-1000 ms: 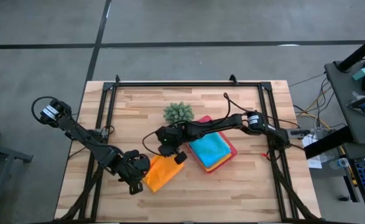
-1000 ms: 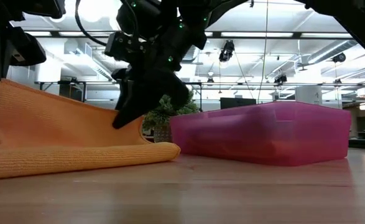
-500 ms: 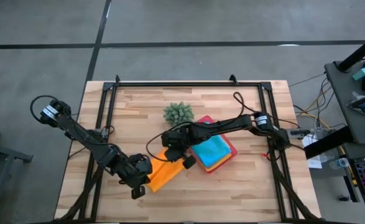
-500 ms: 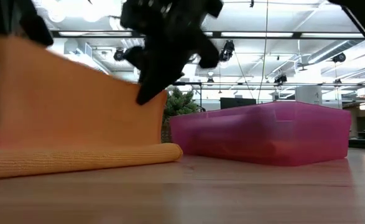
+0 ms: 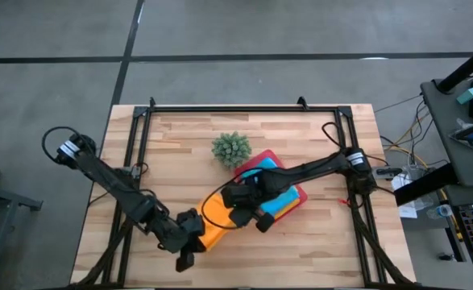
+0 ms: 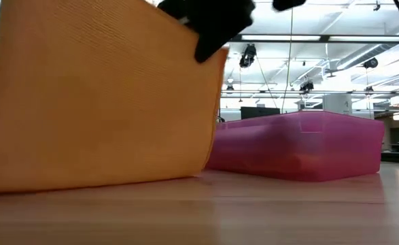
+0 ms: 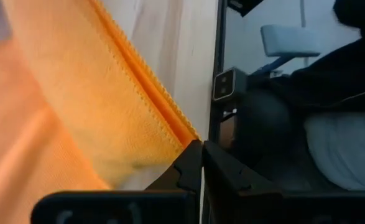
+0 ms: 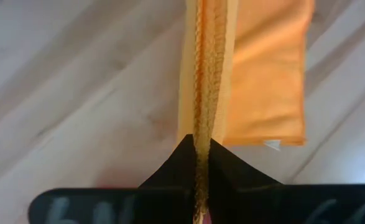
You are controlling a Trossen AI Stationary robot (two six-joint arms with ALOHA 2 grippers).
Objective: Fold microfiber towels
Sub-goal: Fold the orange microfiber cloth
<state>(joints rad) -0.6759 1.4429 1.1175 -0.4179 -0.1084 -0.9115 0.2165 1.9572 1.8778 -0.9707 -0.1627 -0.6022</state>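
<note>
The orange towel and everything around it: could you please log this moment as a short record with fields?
orange towel: lifted by two edges, hanging like a sheet in the low view
left gripper: jaws shut on the towel's edge
right gripper: jaws shut on the towel's edge
pink tray: right of the towel, holds a light blue towel
plant: behind the tray
table: wooden

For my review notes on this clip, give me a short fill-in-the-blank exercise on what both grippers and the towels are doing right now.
1. Both grippers are shut on the edge of the ____ towel.
2. The left gripper and the right gripper hold it ____ above the table, its lower edge on the wood.
3. The light blue towel lies on the stack in the ____ tray.

Missing words: orange; raised; pink
</note>
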